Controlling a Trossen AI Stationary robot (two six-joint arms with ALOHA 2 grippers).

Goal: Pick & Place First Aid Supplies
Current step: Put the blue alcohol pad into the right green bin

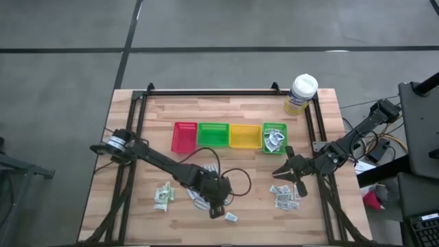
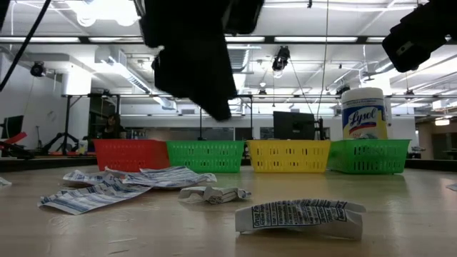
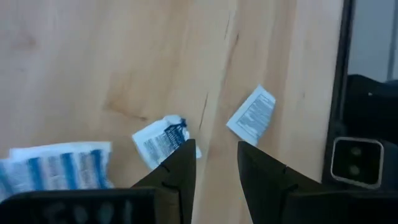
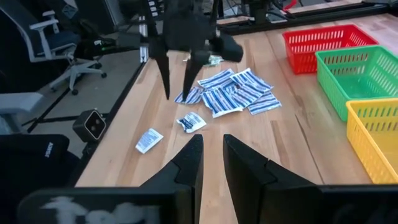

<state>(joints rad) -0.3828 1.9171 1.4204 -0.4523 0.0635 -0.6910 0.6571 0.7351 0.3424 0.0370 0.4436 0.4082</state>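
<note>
The first aid supplies lie loose on the wooden table. A pile of blue-striped packets (image 4: 231, 92) is at the middle near side, with a crumpled packet (image 3: 163, 140) and a small white printed packet (image 3: 252, 115) beside it. More packets lie at the near left (image 1: 163, 197) and near right (image 1: 285, 195). My left gripper (image 3: 214, 146) hangs open above the table between the crumpled packet and the white one, pointing steeply down, with nothing between its fingers. My right gripper (image 4: 211, 140) waits open and empty at the right (image 1: 280, 170), above the table.
Red (image 1: 184, 136), green (image 1: 212, 135) and yellow (image 1: 244, 135) trays stand in a row at the middle far side. A green tray (image 1: 274, 137) to their right holds some packets. A white-lidded tub (image 1: 302, 92) stands at the far right. A black frame rail (image 1: 137, 130) borders the table.
</note>
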